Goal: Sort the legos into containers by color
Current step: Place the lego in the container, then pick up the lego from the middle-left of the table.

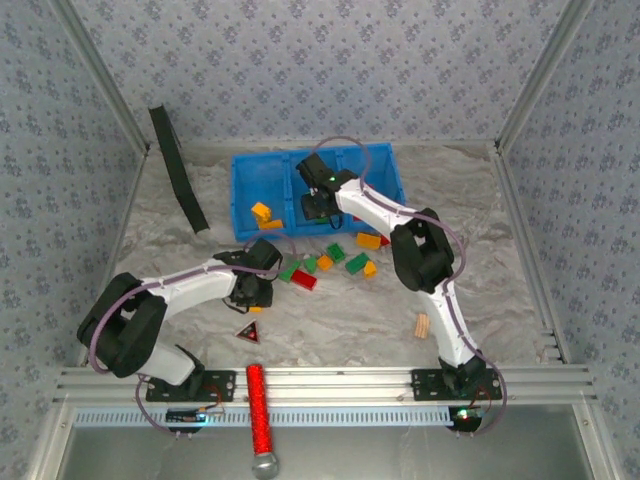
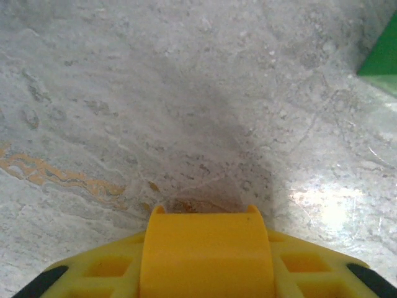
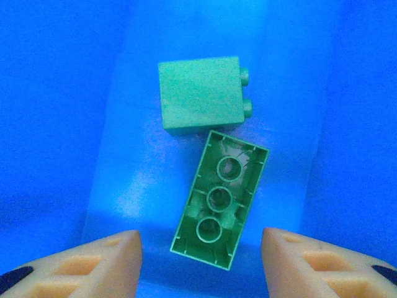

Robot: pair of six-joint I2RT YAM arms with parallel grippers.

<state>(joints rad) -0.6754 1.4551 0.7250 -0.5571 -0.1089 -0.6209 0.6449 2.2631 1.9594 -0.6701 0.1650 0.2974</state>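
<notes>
Your right gripper (image 3: 200, 234) is hanging released over a compartment of the blue bin (image 3: 59, 99), its two fingers (image 3: 115, 261) standing well apart and touching nothing. Two green legos are lying on the bin floor below it. The long green brick (image 3: 220, 198) is resting upside down with its hollow underside facing up; its long axis is running away from the gripper and leaning a little to the right, with its near end sitting between the fingertips but clear of both. The square green brick (image 3: 198, 93) is lying on its side just beyond it, seemingly touching it at a corner, its studs pointing to the gripper's right. Your left gripper (image 2: 206, 242) is clenching a yellow brick (image 2: 205, 264) low over the marbled table (image 2: 155, 93), with a finger pressing on each side; you cannot tell its long axis. A green brick corner (image 2: 379, 62) is showing ahead and to its right. More loose bricks (image 1: 305, 281) are lying scattered on the table just to that gripper's right.
</notes>
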